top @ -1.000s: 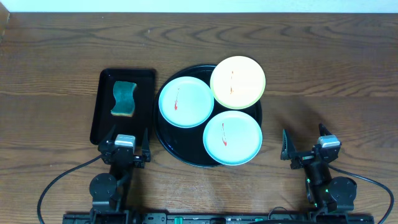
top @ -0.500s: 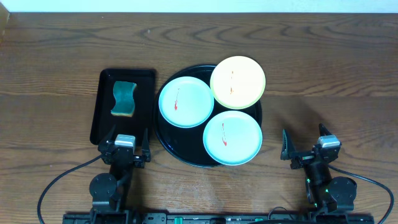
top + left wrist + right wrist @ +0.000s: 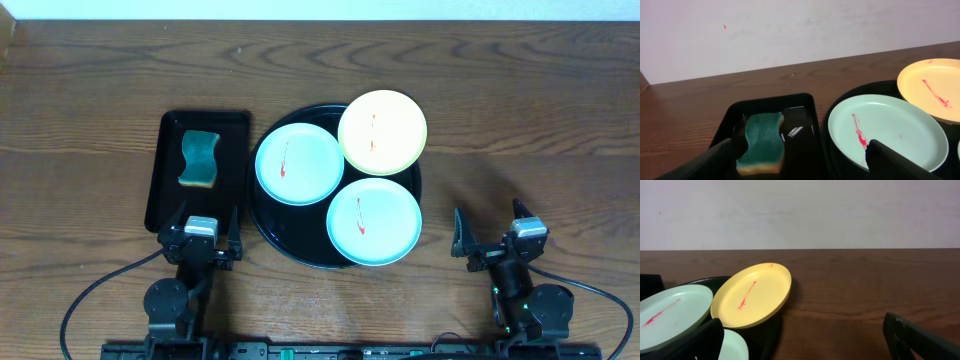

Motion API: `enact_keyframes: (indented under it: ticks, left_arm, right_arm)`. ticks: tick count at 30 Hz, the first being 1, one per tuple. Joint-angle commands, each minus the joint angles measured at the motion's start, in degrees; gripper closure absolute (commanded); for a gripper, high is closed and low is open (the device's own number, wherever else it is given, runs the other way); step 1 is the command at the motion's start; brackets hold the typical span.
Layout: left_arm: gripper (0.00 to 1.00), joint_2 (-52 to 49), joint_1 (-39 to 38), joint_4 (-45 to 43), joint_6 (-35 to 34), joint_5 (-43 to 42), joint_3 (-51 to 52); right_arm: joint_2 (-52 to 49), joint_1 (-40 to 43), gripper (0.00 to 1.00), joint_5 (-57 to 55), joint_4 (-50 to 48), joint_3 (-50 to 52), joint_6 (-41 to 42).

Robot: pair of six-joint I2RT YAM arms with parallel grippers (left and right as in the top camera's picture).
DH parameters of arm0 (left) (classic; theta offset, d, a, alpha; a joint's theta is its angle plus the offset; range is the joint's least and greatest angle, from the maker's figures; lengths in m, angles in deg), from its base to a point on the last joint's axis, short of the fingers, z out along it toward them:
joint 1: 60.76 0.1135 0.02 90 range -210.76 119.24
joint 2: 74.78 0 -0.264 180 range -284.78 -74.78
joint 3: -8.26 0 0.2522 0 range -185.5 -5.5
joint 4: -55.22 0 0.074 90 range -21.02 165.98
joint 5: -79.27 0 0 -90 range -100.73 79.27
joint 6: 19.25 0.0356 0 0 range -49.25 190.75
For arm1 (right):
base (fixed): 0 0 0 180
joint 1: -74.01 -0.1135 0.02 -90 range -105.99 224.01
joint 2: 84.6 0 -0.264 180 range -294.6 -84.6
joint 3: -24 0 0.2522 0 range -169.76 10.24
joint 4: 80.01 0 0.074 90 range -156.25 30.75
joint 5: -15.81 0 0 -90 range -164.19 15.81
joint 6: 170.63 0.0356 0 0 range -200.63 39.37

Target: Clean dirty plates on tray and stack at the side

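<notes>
The round black tray (image 3: 262,222) holds three dirty plates, each with a red smear: a mint-blue plate (image 3: 299,164) at left, a yellow plate (image 3: 382,132) at back right, a mint-blue plate (image 3: 374,222) in front. The left plate (image 3: 890,131) and yellow plate (image 3: 935,87) show in the left wrist view; the yellow plate (image 3: 752,295) shows in the right wrist view. My left gripper (image 3: 201,243) is open and empty near the front edge, left of the tray. My right gripper (image 3: 492,234) is open and empty to the tray's right.
A rectangular black tray (image 3: 160,190) left of the round tray holds a green and yellow sponge (image 3: 199,159), also seen in the left wrist view (image 3: 761,141). A pale wall stands behind the table's far edge.
</notes>
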Motion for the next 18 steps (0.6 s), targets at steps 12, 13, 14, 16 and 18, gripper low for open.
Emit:
enact_keyframes:
  ticks: [12, 13, 14, 16, 18]
  left_arm:
    - [0.17, 0.28, 0.13, 1.05, 0.13, 0.52, 1.53]
    - [0.17, 0.28, 0.15, 1.05, 0.13, 0.52, 1.53]
    - [0.17, 0.28, 0.13, 1.05, 0.13, 0.52, 1.53]
    - [0.17, 0.28, 0.13, 1.05, 0.13, 0.52, 1.53]
    - [0.17, 0.28, 0.15, 1.05, 0.13, 0.55, 1.53]
  right_arm:
    - [0.28, -0.57, 0.01, 0.72, 0.20, 0.07, 0.72]
    - [0.28, -0.57, 0.01, 0.72, 0.22, 0.07, 0.72]
    - [0.28, -0.57, 0.01, 0.72, 0.20, 0.07, 0.72]
    - [0.28, -0.57, 0.01, 0.13, 0.20, 0.07, 0.50]
    - [0.28, -0.57, 0.01, -0.39, 0.22, 0.07, 0.50]
